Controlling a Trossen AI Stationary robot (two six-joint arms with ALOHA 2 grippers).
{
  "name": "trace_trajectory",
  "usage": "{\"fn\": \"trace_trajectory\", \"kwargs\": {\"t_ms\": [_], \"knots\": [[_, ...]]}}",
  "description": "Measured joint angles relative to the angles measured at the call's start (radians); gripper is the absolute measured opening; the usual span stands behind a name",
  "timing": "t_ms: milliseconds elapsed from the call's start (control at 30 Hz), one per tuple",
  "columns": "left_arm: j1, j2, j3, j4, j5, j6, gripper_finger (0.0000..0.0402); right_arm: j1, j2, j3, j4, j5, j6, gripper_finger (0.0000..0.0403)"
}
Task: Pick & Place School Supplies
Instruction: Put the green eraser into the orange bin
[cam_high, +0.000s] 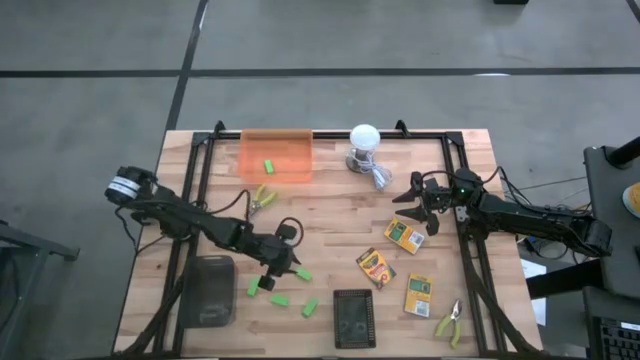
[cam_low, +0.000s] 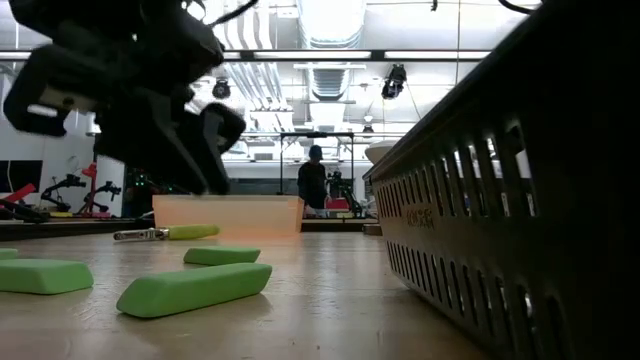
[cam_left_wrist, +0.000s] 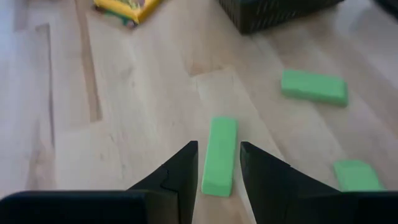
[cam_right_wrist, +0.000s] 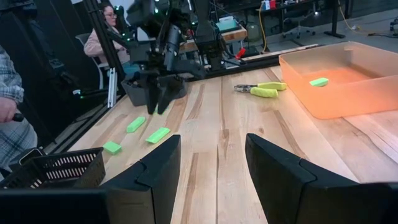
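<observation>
Left gripper (cam_left_wrist: 219, 163) hangs right over a green block (cam_left_wrist: 220, 155) lying flat on the desk (cam_high: 330, 215), fingers apart and lined up either side of its long edges. Looks like a light, stiff little bar, likely easy to pinch across the narrow width at mid-length. Three more blocks lie scattered close by; one already sits in the orange bin (cam_high: 277, 156). Right gripper (cam_right_wrist: 211, 163) waits over the far side near the crayon boxes (cam_high: 405, 235), fingers spread, holding nothing.
</observation>
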Motion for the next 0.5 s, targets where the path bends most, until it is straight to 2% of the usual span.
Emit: {"fn": "trace_trajectory", "kwargs": {"t_ms": [233,500], "knots": [[0.000,0.087,0.001,0.071,0.004,-0.010,0.0124,0.000,0.000,0.000,0.000,0.000,0.000,0.0178],[0.000,0.124,0.006,0.080,0.005,-0.010,0.0124,0.000,0.000,0.000,0.000,0.000,0.000,0.0178]]}}
